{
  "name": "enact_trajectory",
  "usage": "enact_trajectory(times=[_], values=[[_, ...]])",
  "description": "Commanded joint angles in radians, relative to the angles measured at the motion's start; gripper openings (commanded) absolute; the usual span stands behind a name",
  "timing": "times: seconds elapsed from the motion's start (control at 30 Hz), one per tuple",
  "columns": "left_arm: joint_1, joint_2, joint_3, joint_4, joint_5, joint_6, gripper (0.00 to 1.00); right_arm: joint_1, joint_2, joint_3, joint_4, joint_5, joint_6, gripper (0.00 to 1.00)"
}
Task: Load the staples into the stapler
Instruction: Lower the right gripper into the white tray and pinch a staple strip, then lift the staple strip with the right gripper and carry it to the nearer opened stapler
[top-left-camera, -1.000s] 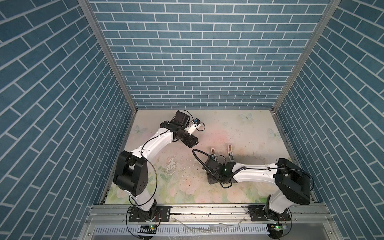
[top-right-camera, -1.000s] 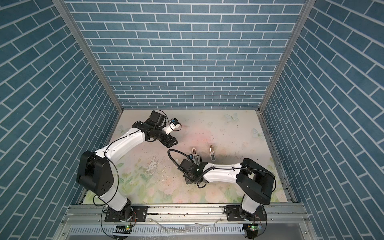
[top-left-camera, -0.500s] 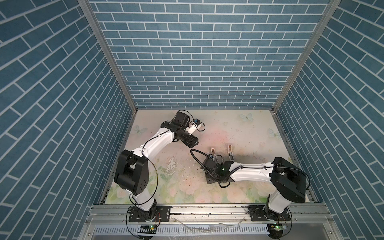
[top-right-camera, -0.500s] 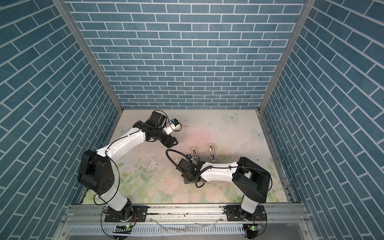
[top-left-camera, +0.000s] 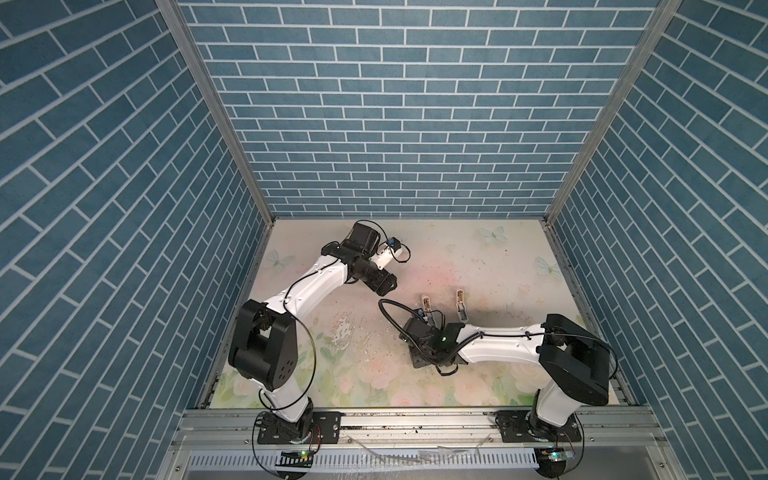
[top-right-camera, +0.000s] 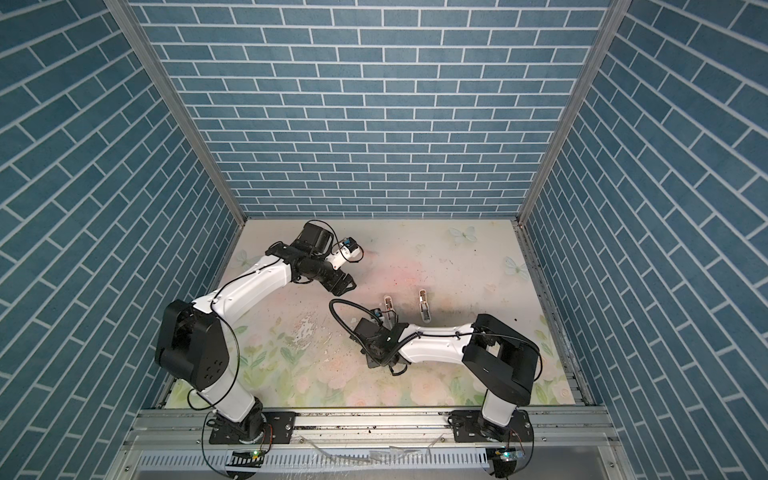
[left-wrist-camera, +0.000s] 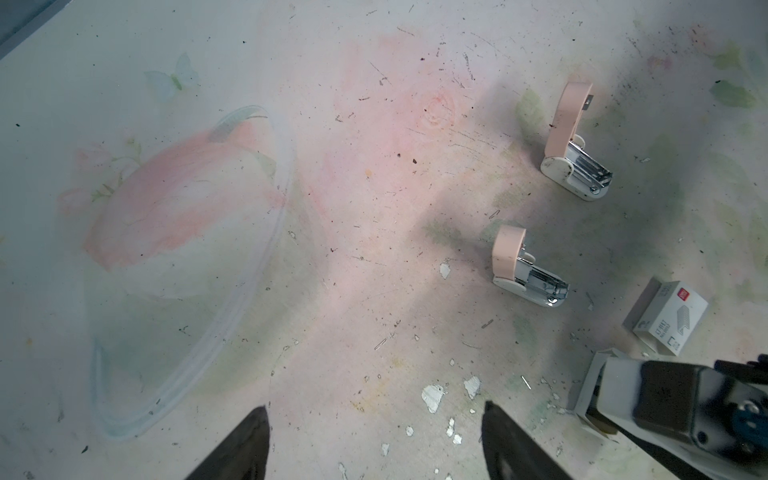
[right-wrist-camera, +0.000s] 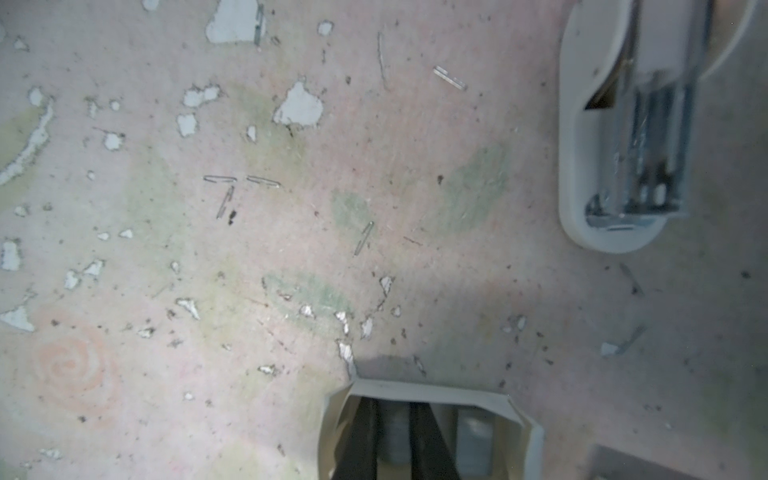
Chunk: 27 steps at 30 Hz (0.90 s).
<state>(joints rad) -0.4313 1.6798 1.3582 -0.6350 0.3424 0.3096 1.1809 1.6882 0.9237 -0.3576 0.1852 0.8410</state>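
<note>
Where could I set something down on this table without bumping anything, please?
Free: the floral table mat between the two pink open staplers and the blue brick right wall, and the front strip along the metal rail. Crowded: around the staplers, the white cardboard boxes and the right end effector.

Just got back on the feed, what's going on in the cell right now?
The right gripper has its fingers down inside an open cardboard tray, either side of a grey strip of staples; whether it grips the strip is unclear. The left gripper hangs open over the mat, holding nothing. A stapler and a second stapler sit nearby with lids raised.
</note>
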Motion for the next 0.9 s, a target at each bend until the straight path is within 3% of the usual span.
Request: enact_trajectory(times=[0.0, 0.87], values=[[0.005, 0.003, 0.016, -0.018, 0.012, -0.006, 0.81, 0.009, -0.048, 0.011, -0.029, 0.043, 0.006, 0.07], [0.017, -0.021, 0.042, -0.028, 0.021, 0.003, 0.81, -0.023, -0.158, -0.031, 0.044, 0.066, -0.045, 0.07]])
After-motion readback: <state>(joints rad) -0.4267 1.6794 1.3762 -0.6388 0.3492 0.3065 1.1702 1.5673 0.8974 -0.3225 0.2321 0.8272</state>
